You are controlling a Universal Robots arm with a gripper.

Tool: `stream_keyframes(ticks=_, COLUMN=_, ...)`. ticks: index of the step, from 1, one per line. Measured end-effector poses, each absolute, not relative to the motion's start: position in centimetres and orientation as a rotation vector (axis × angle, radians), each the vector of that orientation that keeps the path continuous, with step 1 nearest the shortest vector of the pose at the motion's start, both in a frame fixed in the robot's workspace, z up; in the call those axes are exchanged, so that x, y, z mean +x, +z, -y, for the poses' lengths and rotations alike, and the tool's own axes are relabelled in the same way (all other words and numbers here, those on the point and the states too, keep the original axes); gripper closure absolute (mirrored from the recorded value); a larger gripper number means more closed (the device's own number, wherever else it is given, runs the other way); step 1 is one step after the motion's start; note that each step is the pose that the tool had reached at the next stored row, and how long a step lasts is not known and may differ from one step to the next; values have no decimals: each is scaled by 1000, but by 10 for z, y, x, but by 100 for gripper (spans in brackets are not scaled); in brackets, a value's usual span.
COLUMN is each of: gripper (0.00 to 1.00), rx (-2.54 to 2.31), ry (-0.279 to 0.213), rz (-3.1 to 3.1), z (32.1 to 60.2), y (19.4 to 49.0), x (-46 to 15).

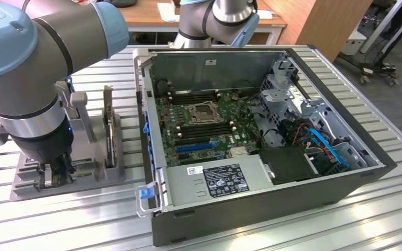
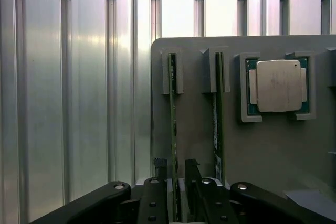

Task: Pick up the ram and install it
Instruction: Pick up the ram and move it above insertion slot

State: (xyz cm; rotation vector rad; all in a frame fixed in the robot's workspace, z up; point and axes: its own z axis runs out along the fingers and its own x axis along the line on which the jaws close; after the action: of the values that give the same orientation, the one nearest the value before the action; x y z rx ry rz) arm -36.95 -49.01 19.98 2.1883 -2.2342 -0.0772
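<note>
Ribbed metal table [image 1: 61,225] under it all. On it, near the grey holder [image 2: 199,129], a big open computer case [image 1: 271,206]. Down over the holder, the pincer [image 2: 176,167], jaws apart, one finger on each side of the ram [image 2: 172,108], seemingly not yet squeezing. Ram up on its thin edge in the holder's slot nearest the holder's edge.

To grip well: keep the stick in the middle, press flat on both faces, hold it straight.

Not much room sideways: tight slot walls at the stick's far end, and a second stick [image 2: 217,114] close by in the holder's next slot. Open room straight up from the holder.
</note>
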Motion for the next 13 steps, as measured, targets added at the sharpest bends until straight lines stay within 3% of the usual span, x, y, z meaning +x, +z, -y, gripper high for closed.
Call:
stream_keyframes(ticks=2, gripper=73, rx=2188, ry=-77, rz=2234, z=490, y=200, x=-369)
stream_keyframes(ticks=3, gripper=80, rx=2188, ry=-77, rz=2234, z=490, y=200, x=-369)
stream_keyframes(ticks=13, gripper=80, rx=2188, ry=-77, rz=2234, z=490, y=202, x=-369)
